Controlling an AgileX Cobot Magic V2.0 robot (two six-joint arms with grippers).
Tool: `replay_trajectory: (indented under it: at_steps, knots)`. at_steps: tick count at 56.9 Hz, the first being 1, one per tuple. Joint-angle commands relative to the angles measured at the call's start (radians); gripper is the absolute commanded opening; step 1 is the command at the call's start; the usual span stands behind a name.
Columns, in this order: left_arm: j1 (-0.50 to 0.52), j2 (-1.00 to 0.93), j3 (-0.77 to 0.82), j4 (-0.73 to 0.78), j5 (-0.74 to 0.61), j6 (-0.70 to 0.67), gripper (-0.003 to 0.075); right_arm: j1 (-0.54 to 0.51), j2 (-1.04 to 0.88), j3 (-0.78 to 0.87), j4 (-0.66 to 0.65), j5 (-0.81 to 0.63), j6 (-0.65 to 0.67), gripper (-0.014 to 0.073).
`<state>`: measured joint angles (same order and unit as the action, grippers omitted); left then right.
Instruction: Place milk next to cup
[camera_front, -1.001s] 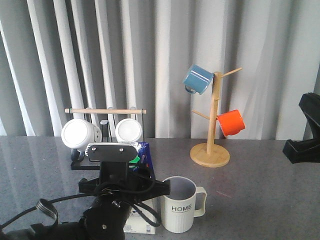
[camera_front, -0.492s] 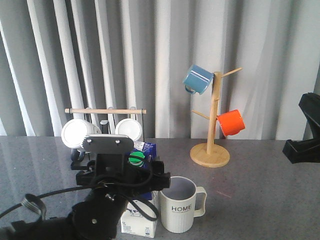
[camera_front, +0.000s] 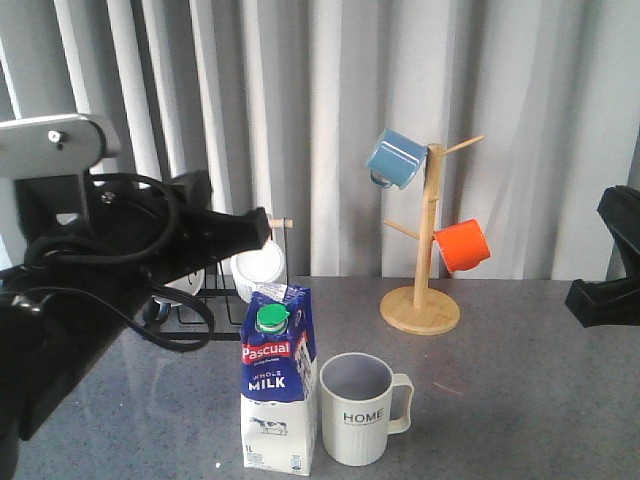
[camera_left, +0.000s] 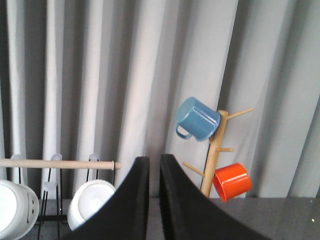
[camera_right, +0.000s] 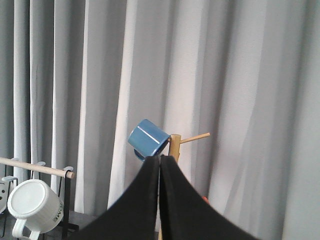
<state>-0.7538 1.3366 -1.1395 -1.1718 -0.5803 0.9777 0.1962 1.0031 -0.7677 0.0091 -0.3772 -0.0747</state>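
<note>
So, the milk (camera_front: 278, 382) stands upright on the grey table (camera_front: 520, 400), just beside the cup (camera_front: 362, 407) and on its left in the front view, the two nearly touching though I cannot tell whether they do. The carton's green cap and its red Pascual label face the camera; the cup shows its HOME lettering, with its handle turned to the right, away from the carton.

My left gripper (camera_left: 154, 172) hangs raised above the table, up and to the left of the carton and holding nothing, its two black fingers (camera_left: 134, 200) drawn close with only a thin slit between them. My right gripper (camera_right: 160, 165) has its fingers pressed together (no gap at the tips that I can make out), and it too is empty, off at the right edge of the front view.

Behind the cup stands the wooden mug tree (camera_front: 424, 262), carrying a blue mug (camera_front: 395, 158) and an orange mug (camera_front: 462, 245). On the left a black rack (camera_left: 55, 172) holds white mugs (camera_left: 90, 210).
</note>
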Motion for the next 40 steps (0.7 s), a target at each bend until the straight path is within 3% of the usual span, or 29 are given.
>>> replay_trajectory:
  at_steps: [1, 7, 16, 27, 40]
  knots:
    - [-0.005, -0.049, -0.028, 0.032, -0.062, 0.006, -0.0008, -0.004, -0.014, -0.031, -0.002, -0.071, -0.006, -0.0008]
    - [-0.005, -0.051, -0.028, 0.029, -0.071, -0.001, -0.0008, -0.004, -0.014, -0.031, -0.002, -0.071, -0.006, -0.0008]
    - [-0.031, -0.051, -0.109, 0.147, 0.022, -0.252, -0.0008, -0.004, -0.014, -0.031, -0.002, -0.071, -0.006, -0.0008]
    - [-0.125, -0.049, -0.260, 0.593, 0.525, -0.436, -0.0008, -0.004, -0.014, -0.031, -0.002, -0.071, -0.006, -0.0008]
    - [-0.147, -0.057, -0.175, 0.872, 0.790, -0.654, -0.0007, -0.004, -0.014, -0.031, -0.002, -0.071, -0.006, -0.0008]
